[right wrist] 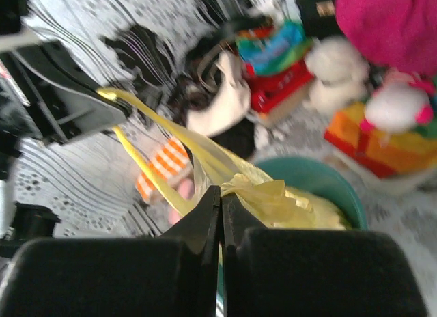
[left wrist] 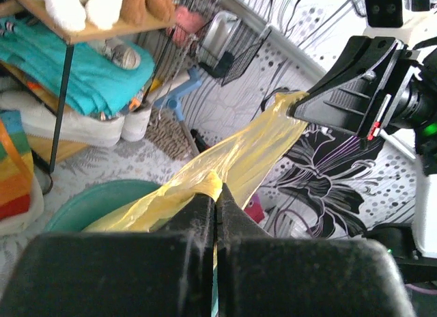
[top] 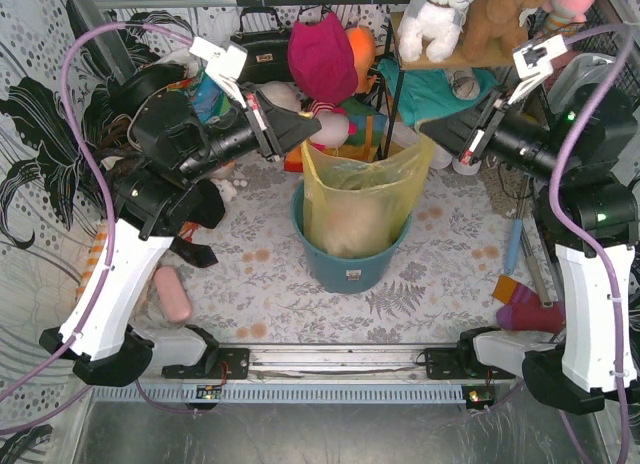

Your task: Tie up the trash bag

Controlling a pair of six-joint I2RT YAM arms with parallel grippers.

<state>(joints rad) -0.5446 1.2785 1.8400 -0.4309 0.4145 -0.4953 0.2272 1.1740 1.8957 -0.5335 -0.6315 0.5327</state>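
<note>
Though illegible, label [top: 352, 275] below trash bag [top: 365, 189]

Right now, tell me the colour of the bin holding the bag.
The bin is teal blue; the top external view shows it best.

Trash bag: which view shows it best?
Top external: the whole trash bag sits in the teal bin, with the left gripper and right gripper at its rim. Each wrist view shows only part of the bag.

Right gripper [right wrist: 220, 193] pinched on trash bag [right wrist: 273, 197] rim; yellow strand taut to left gripper [right wrist: 115, 102]; teal bin [right wrist: 324, 175] behind
</note>
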